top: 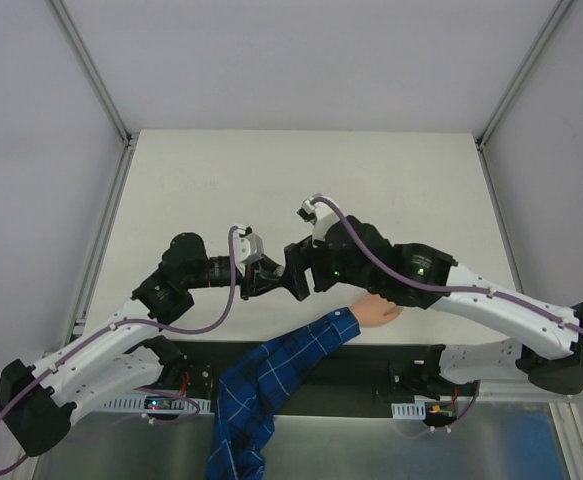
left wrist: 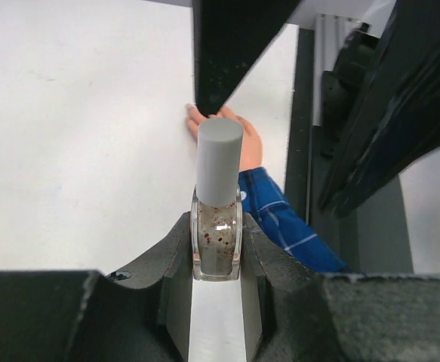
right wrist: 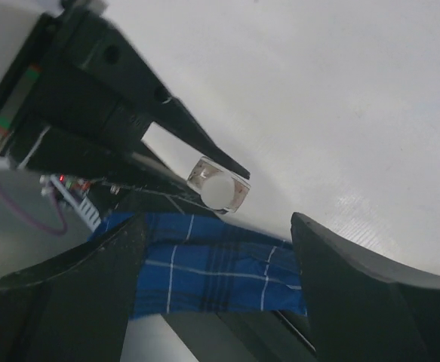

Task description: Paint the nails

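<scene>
One left claw (left wrist: 216, 298) grips a capped polish bottle (left wrist: 218, 219).

Both arms are showing white lower links and black joint housings and bases. A purple cable is running along each arm, looping clear near the wrist. Small dark screws are dotting the white links. The left end effector (left wrist: 217, 286) and the right end effector (right wrist: 216, 302) are presenting matte black fingers.

Nails too small to make out on the pale hand (top: 379, 311), fingertips tucked under the right arm (top: 491, 300), plaid sleeve (top: 271, 385) cut off at the bottom edge
</scene>
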